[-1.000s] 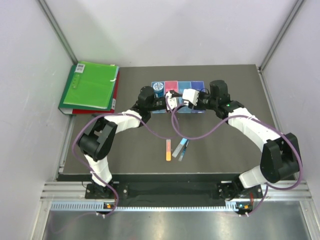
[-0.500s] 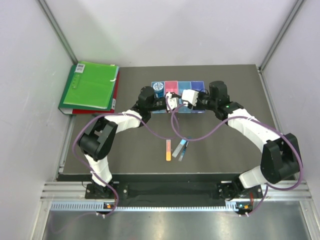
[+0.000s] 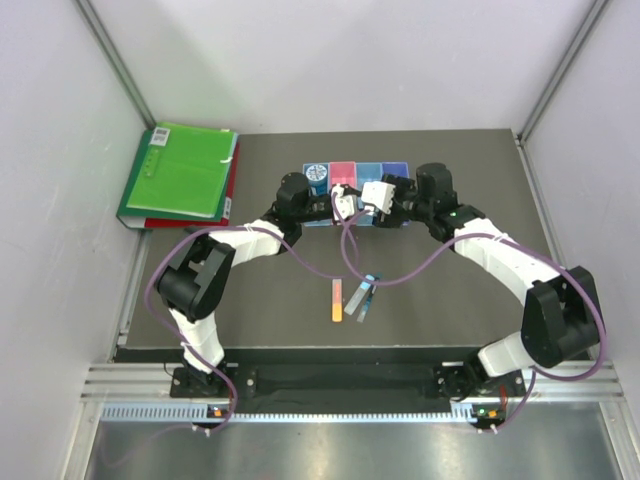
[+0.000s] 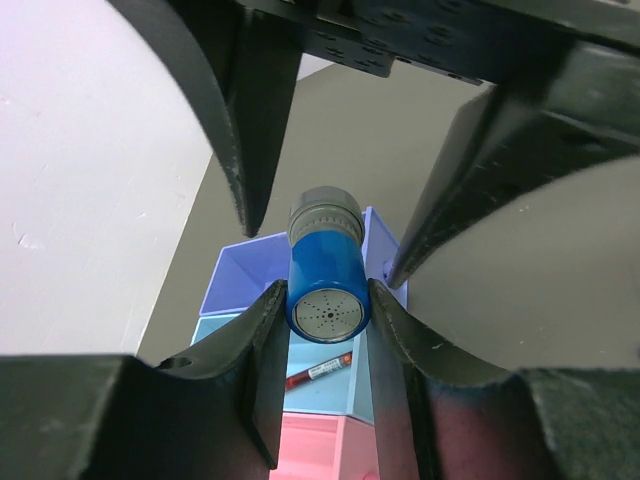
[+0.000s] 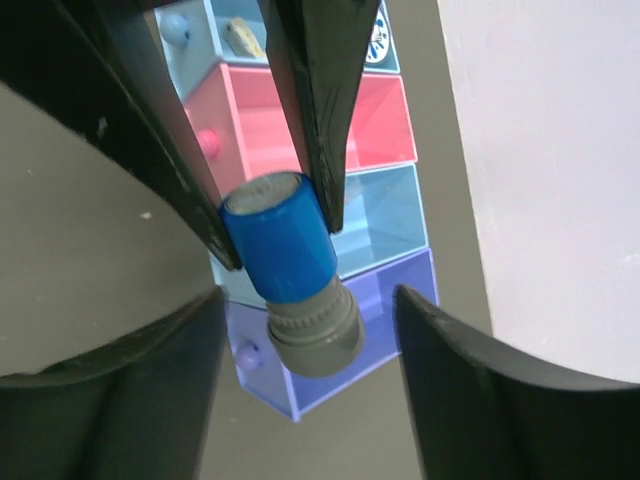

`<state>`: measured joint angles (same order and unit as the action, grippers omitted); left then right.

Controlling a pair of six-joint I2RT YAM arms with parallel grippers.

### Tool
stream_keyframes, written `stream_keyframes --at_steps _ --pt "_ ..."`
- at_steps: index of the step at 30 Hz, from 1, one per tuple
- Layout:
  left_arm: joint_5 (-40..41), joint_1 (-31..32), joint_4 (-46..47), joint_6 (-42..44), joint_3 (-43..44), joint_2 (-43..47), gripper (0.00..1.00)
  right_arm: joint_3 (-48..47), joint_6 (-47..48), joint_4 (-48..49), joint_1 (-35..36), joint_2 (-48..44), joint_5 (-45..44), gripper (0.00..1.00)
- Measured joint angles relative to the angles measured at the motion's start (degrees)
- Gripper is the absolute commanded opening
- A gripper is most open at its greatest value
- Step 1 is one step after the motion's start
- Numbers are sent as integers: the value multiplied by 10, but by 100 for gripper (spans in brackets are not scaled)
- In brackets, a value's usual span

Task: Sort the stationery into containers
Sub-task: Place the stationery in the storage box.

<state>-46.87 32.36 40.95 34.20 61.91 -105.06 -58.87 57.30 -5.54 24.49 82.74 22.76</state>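
A small blue-capped piece [image 4: 325, 280] with a grey ribbed end [image 5: 315, 335] hangs above the containers [image 3: 357, 174], and my left gripper [image 4: 327, 312] is shut on its blue body. My right gripper [image 5: 308, 300] faces it with its jaws open on either side of the grey end, not touching it. A thin red pen [image 4: 320, 372] lies in a light blue bin below. The blue tape roll [image 3: 316, 173] sits in the leftmost bin. The orange-pink stick [image 3: 337, 299], grey stick [image 3: 357, 298] and thin blue pen [image 3: 369, 297] lie on the mat.
A big green folder [image 3: 180, 172] rests on a red one at the table's back left. The pink bin [image 5: 370, 120] and purple bin [image 5: 400, 300] lie under the two grippers. Purple cables loop from both arms over the mat.
My left gripper closed on the blue-capped piece. My right gripper then opened off its grey end. Both arms stayed nearly still above the bins.
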Motion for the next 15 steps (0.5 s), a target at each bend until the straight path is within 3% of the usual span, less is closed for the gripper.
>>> stream_keyframes --at_steps 6,15 --pt "2 0 0 2 0 0 11 0 6 -3 5 0 2 94" --pt "14 -6 -37 36 0 2 7 0 5 -8 5 0 -2 97"
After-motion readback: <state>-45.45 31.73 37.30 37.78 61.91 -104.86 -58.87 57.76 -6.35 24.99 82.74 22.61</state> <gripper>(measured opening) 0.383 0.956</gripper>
